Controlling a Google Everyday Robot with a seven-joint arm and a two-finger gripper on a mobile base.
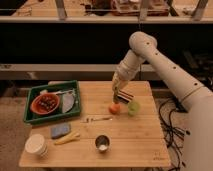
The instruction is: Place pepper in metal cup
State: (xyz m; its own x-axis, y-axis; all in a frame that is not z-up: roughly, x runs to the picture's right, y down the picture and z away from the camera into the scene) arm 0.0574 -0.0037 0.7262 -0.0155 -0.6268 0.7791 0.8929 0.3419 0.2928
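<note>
**Desk:** Where is the gripper?

**Me:** I have the gripper (118,96) just right of the frame's centre, high over the far part of the table (132,147). It hangs from the white arm (165,70) that comes in from the right edge. The jaws are drawn together.

**Desk:** Holding anything?

**Me:** I can't tell. A small, dark, slim piece, which I take for the pepper (126,95), shows right at the tip. I can't make out whether it is pinched or lying on the wood beside the jaws.

**Desk:** What is close by?

**Me:** Just below the gripper is an orange round piece (115,108). Near that, to its right, is a yellow-green round piece (133,107). Both rest on the table.

**Desk:** And the metal cup?

**Me:** The metal cup (102,143) stands upright in the lower middle of the frame, near the table's front edge. It is well apart from the gripper and the pepper. I see a pale inside.

**Desk:** Anything between them?

**Me:** A thin utensil (97,119) lies flat between the orange round piece and the cup, a little to the left.

**Desk:** The left side?

**Me:** A green tray (52,86) holds a red bowl (44,103) with something dark in it. Below the tray lie a blue block (60,131) and, just beside it, a yellow strip (67,138). A cream tub (36,145) stands at the table's lower left corner.
</note>
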